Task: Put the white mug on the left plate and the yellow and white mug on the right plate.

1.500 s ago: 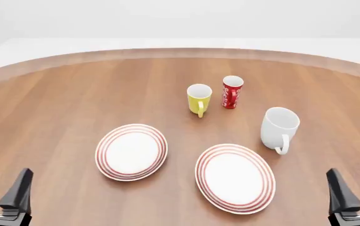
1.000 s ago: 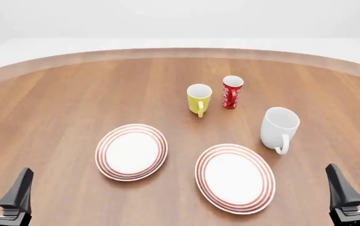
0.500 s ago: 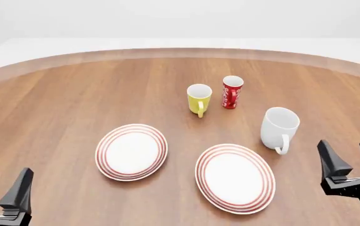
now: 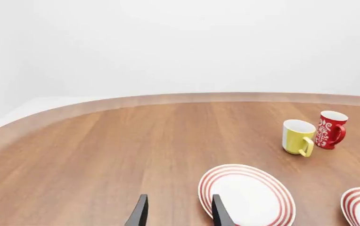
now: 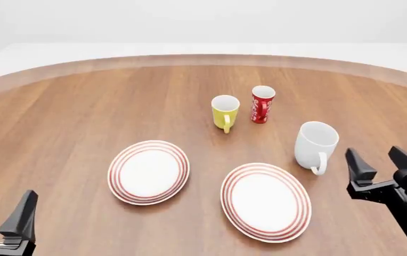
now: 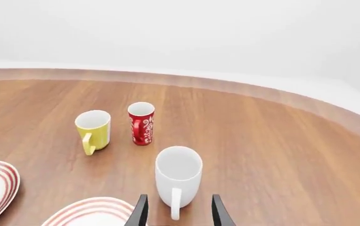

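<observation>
Right gripper (image 5: 379, 162) beside white mug (image 5: 314, 145)

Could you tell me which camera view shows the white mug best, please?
The right wrist view: the white mug stands close and centred, handle facing the camera. The front view shows it smaller, beside the right claw. The left wrist view misses it.

Bright, even, diffuse light. Soft faint shadows under the mugs on the table (image 5: 82, 112). Sharp renders, no glare or blur.

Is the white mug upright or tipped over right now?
Upright: the white mug stands on the table, open rim up, handle toward the camera.
</observation>
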Controlling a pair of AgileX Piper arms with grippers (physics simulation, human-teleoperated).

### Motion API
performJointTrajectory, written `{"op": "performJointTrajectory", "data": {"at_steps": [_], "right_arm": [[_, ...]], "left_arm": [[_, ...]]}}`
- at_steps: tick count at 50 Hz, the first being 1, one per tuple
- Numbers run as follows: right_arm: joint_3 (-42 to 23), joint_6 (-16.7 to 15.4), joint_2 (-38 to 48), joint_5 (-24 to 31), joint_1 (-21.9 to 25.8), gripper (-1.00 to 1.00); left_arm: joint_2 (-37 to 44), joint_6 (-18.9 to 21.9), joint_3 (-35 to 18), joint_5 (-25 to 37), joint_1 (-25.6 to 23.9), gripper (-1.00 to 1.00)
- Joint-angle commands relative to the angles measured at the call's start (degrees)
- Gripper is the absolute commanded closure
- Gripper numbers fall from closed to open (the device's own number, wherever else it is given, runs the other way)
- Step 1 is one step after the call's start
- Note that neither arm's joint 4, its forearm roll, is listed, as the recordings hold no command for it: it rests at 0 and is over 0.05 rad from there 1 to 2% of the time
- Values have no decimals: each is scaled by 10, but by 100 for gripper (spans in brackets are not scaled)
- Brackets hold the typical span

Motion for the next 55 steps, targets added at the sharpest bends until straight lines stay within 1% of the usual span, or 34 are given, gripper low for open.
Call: {"op": "performJointTrajectory", "data": {"at_steps": [1,6,22,33,39,43,55], "right_arm": [[-4,2,73,-54,-3,-100],[-7,5,112,-79,1,-100],[-5,10,189,-137,4,-100],[-7,10,260,-192,6,-100],[-14,14,281,-204,9,-100],[-19,12,315,-225,9,-100],[-34,11,361,-249,8,-100]], "left_arm": [[0,0,0,0,0,-100],[0,0,0,0,0,-100],[0,0,0,0,0,-100],[0,0,0,0,0,-100],[0,0,0,0,0,-100],[0,0,0,0,0,-100],[0,0,0,0,0,-100]]}}
